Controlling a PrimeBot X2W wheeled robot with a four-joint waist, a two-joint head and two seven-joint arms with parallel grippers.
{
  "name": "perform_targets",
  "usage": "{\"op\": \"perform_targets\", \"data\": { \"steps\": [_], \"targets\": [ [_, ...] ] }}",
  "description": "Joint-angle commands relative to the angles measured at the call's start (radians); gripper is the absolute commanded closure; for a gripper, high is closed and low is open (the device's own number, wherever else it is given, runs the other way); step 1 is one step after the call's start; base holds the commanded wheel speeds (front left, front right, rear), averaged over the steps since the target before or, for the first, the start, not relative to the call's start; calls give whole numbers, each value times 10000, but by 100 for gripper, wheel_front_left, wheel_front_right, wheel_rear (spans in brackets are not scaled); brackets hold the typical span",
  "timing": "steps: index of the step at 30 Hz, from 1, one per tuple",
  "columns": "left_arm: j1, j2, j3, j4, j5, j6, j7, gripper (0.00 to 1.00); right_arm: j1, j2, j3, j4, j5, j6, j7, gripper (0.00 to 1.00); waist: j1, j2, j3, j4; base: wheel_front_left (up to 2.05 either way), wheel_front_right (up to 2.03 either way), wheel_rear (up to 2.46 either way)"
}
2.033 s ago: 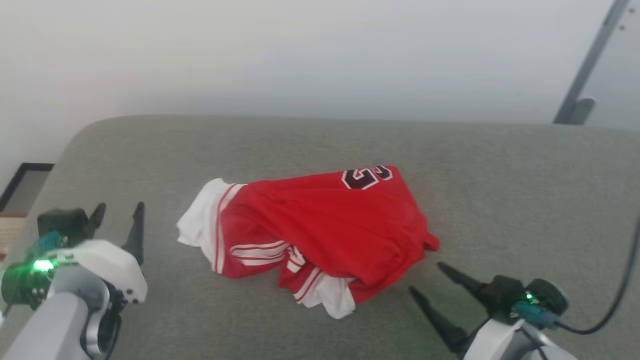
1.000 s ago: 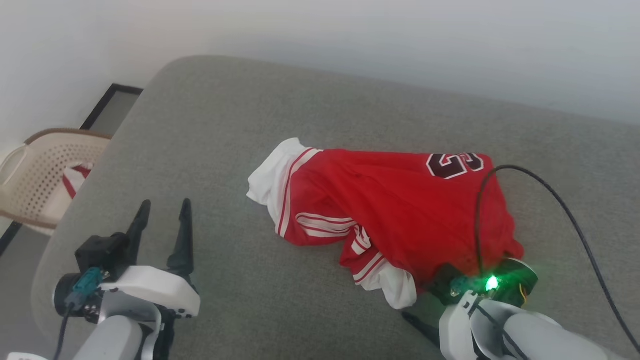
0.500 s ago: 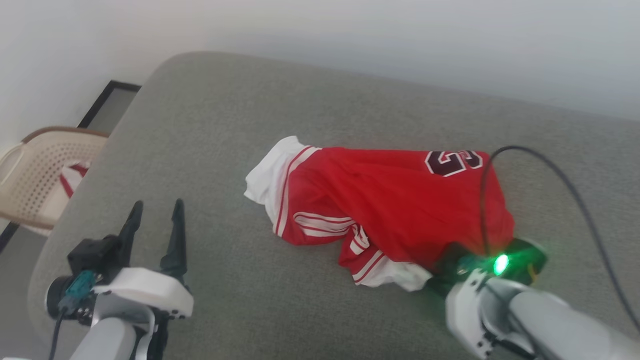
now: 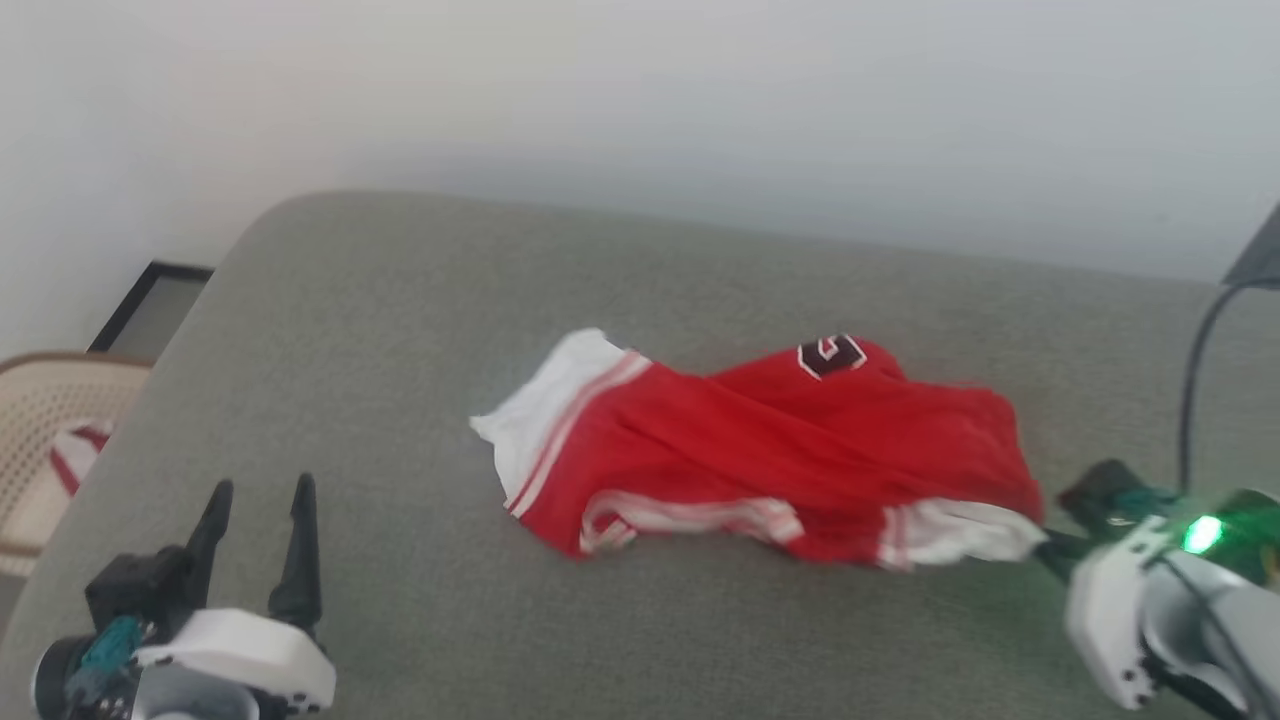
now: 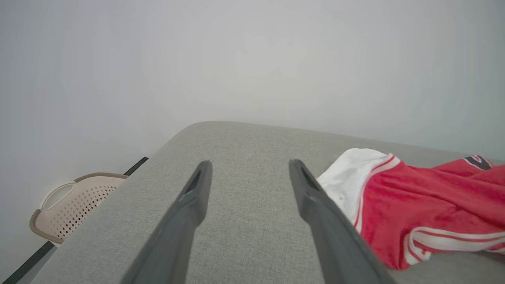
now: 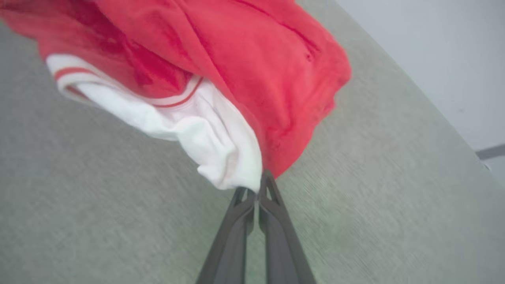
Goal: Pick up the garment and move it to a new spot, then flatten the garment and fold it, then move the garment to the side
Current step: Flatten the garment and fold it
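Note:
The garment (image 4: 770,465), a red jersey with white panels and striped trim, lies stretched sideways on the grey cushion (image 4: 620,290). Part of its dark number (image 4: 830,355) shows at the back. My right gripper (image 4: 1045,545) is shut on the garment's white near-right corner (image 6: 232,163), with its fingertips (image 6: 266,185) pinching the cloth in the right wrist view. My left gripper (image 4: 260,500) stands open at the lower left, well clear of the cloth. In the left wrist view its fingers (image 5: 199,189) frame bare cushion, and the garment (image 5: 426,205) lies to their right.
A beige perforated basket (image 4: 45,440) with red-and-white cloth in it stands on the floor off the cushion's left edge, also seen as the basket (image 5: 73,207) in the left wrist view. A pale wall (image 4: 640,110) runs behind. A black cable (image 4: 1195,370) hangs at the right.
My right gripper closed on the garment's white corner and pulled it to the right, stretching the jersey out flatter. The head camera has shifted. The left gripper stays open.

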Motion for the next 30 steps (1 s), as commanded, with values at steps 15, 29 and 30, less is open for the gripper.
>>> {"op": "perform_targets", "data": {
  "steps": [15,29,30],
  "targets": [
    [924,299,223,65,-252,-125,-24,0,1320,-198,-1561,1126,472,-16,277,100,0,0,-626,-952,0,0,0],
    [354,547,64,58,-389,-494,352,0,415,115,-1449,1282,692,-16,-310,0,0,0,-568,-1648,0,0,0],
    [325,587,47,-29,-411,-519,454,0,402,65,-1516,1160,688,-16,-408,0,0,0,-554,-1725,0,0,0]
  ]
}}
